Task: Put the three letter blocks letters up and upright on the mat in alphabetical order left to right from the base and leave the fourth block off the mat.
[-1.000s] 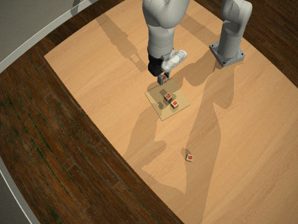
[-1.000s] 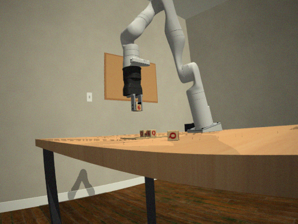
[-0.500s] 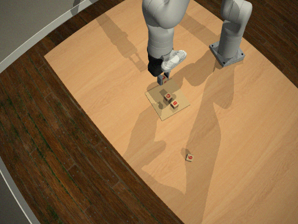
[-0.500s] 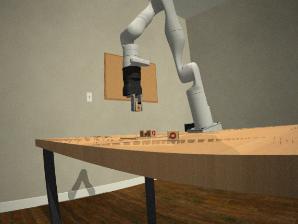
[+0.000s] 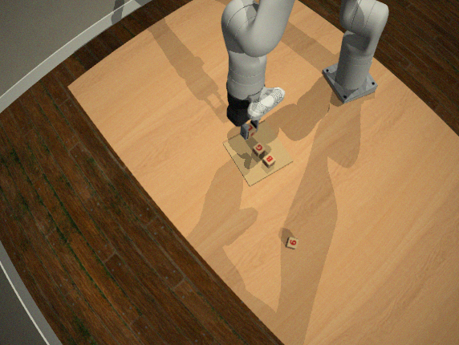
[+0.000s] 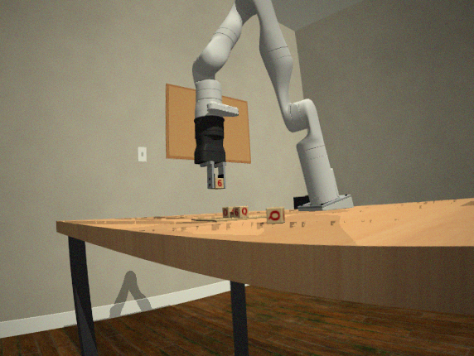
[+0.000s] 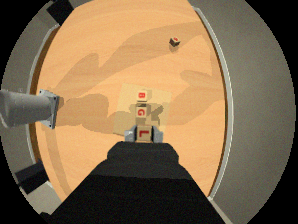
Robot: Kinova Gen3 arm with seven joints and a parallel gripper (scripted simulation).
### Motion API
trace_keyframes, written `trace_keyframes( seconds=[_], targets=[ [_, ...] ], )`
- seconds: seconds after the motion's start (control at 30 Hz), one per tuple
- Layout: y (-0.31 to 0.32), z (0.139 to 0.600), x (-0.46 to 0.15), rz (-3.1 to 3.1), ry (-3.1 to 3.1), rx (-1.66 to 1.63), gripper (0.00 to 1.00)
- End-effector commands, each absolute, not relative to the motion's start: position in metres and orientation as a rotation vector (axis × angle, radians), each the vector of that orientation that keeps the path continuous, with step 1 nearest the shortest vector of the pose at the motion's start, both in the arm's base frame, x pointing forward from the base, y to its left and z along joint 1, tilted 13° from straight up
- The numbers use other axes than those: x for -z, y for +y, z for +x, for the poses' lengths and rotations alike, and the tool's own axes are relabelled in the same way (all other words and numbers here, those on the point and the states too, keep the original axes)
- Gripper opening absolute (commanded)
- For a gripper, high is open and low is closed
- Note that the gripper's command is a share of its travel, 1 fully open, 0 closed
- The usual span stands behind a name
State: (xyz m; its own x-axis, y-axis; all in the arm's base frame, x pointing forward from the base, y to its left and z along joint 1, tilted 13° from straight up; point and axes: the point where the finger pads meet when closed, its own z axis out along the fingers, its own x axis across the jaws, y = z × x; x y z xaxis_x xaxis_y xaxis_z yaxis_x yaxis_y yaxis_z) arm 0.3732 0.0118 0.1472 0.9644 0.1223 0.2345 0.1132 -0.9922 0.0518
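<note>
The L block is sitting between the fingers of the gripper, which is holding it aloft, partly narrowed around its sides. It is a pale wooden cube, showing a red L on top and a red 6-like mark on one side. Being a cube, it is showing no long axis; its top is facing up, but which way the L is pointing is hard to tell surely.

Below the gripper and ahead of it in the wrist view, the thin yellowish mat is lying flat on the table. It is bearing the G block, nearer the gripper, and the B block beyond. Both are showing red letters on top.

Well apart from the gripper, past the B block, the fourth block is resting off the mat, showing a red 6- or 9-like mark on top.
</note>
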Motion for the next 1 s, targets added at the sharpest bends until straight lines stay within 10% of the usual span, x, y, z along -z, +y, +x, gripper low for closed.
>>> trace_keyframes(
  seconds=[0.0,0.97],
  targets=[
    [0.007,0.370,-0.132,3.072,0.173,-0.330,0.49],
    [0.005,0.381,-0.082,3.072,0.173,-0.330,0.49]
  ],
)
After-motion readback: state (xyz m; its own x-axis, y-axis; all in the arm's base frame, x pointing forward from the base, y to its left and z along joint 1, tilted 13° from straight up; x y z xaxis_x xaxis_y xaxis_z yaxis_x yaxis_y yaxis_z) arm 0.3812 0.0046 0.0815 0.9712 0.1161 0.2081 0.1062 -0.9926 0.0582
